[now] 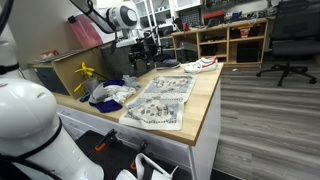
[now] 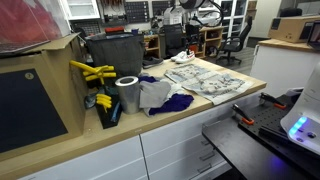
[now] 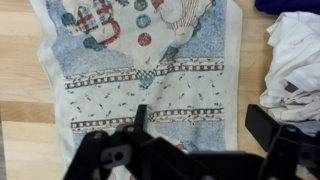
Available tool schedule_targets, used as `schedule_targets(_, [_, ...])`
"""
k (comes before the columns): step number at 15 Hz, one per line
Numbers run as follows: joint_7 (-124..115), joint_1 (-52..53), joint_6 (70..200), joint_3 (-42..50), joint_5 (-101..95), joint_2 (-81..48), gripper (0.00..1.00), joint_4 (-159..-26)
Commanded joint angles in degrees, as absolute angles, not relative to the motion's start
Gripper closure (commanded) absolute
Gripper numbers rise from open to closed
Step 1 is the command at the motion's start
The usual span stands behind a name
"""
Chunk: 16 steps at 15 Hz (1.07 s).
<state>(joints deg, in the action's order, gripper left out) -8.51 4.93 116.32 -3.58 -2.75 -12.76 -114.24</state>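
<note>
Flat printed towel point(image 3: 146, 78), checkered band

We see even, bright indoor light and only soft shadows on the wooden counter point(image 1: 203, 100). Both exterior views look coarse and soft; in the wrist view, the gripper point(image 3: 198, 118) sits dark and blurred.

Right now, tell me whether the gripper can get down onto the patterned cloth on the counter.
Probably yes. The gripper hangs open right above the patterned cloth, which lies flat with nothing on top. The crumpled white cloth sits off to the side, clear of the way down.
</note>
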Motion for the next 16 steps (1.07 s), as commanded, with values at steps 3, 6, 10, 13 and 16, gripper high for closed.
schedule_targets(3, [-9.2,6.0,108.3,-4.6,-1.9,-8.5,0.00,-113.8])
schedule_targets(6, [-8.9,6.3,106.4,-4.9,-1.9,-5.7,0.00,-115.3])
schedule_targets(10, [-9.6,6.1,106.0,-4.9,-1.9,-2.2,0.00,-119.8])
schedule_targets(13, [-9.7,6.1,106.9,-5.1,-0.4,2.2,0.00,-125.9])
schedule_targets(16, [-9.9,5.9,106.3,-5.0,2.4,7.9,0.00,-132.0])
